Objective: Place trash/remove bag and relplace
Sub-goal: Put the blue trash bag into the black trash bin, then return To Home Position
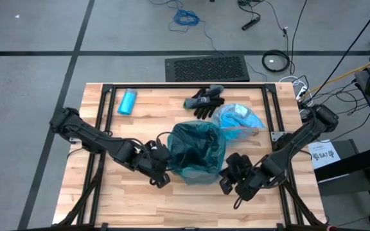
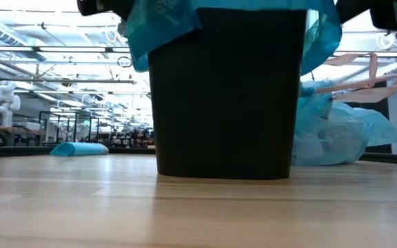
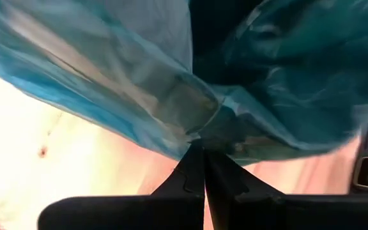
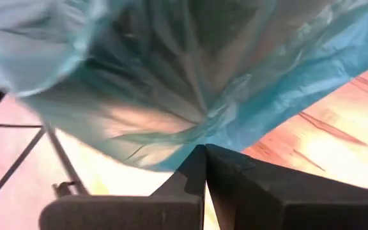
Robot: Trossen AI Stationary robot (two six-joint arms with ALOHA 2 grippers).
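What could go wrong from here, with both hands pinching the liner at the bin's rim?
Left hand and right hand each pinch only a thin fold of the blue liner; it might tear or slip free. Uneven pulling could tip the black bin. The filled bag lies close behind.

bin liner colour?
Translucent teal-blue liner over a black bin; clearest in the high view.

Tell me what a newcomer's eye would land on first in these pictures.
First, the black bin at the table's middle, lined with a blue bag draped over its rim. The left pincer and right pincer flank it, each shut on the bag's edge. Behind the bin lie a filled blue bag, black gloves and a blue roll near the far left corner.
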